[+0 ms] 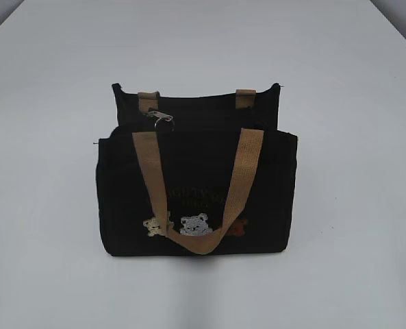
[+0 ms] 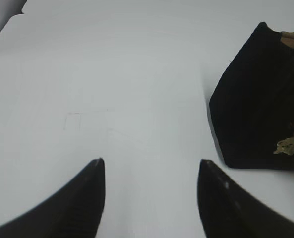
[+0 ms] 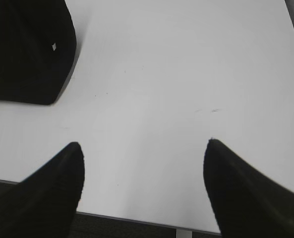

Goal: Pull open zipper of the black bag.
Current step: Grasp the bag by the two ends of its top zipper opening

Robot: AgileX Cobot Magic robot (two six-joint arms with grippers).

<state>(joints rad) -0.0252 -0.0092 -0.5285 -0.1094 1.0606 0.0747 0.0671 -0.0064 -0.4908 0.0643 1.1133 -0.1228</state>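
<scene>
One small silver pull tab [image 1: 161, 117] sits at the left end of the zipper [image 1: 196, 127] along the top of the black bag [image 1: 196, 185], which stands mid-table [image 1: 45, 137]. The tan handle [image 1: 148, 164] passes just beside it — easy to snag instead. Both the left gripper [image 2: 150, 171] and right gripper [image 3: 143, 153] hang spread and empty, apart from the bag; unbraced, the light bag would likely drag or tip.

A small boxy black fabric bag [image 1: 196, 192] with tan webbing handles and embroidered bears on its front stands upright on the table. Its black zipper [image 1: 189, 125] runs along the top, apparently closed, silver pull tab [image 1: 161, 117] at the left end.
</scene>
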